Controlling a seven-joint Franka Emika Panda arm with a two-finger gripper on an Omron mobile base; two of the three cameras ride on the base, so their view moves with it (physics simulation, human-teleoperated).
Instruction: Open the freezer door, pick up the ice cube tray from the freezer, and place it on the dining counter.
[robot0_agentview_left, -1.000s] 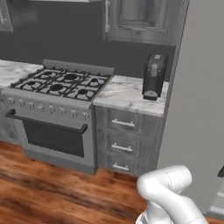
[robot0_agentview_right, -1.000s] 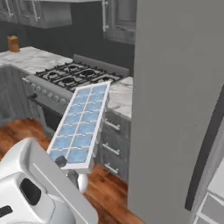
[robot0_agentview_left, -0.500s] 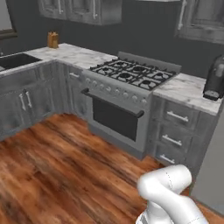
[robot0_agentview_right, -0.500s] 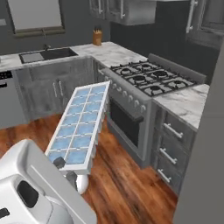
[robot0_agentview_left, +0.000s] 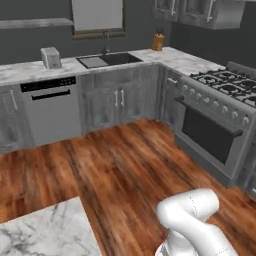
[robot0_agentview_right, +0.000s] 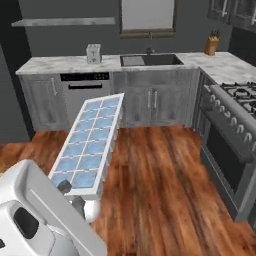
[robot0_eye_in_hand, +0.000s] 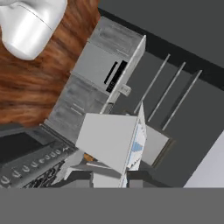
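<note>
The gripper (robot0_agentview_right: 70, 194) pinches the near end of the ice cube tray (robot0_agentview_right: 91, 143), its two dark fingers (robot0_agentview_right: 64, 187) pressed against the tray's lower edge in the right base view. The tray is lifted clear of the wooden floor (robot0_agentview_right: 155, 185) and tilts upward and away from the hand, its two rows of pale blue cells facing up and its far end pointing toward the far run of cabinets. In the hand view the tray (robot0_eye_in_hand: 111, 142) appears as a pale slab rising from between the fingertips, with a strip of blue cells showing along its right edge. Beyond it in the right base view stand a dishwasher (robot0_agentview_right: 85, 97) with a dark control strip, a sink (robot0_agentview_right: 150, 60) set into the marble worktop below a window (robot0_agentview_right: 148, 15), a toaster (robot0_agentview_right: 93, 53) on the worktop to the left, and a knife block (robot0_agentview_right: 213, 45) in the far right corner. A stove (robot0_agentview_right: 231, 145) with a row of knobs and a dark oven door runs along the right side. In the left base view a corner of the dining counter (robot0_agentview_left: 47, 232), white marble with grey veins, sits at the near left, well apart from the arm's white elbow.
</note>
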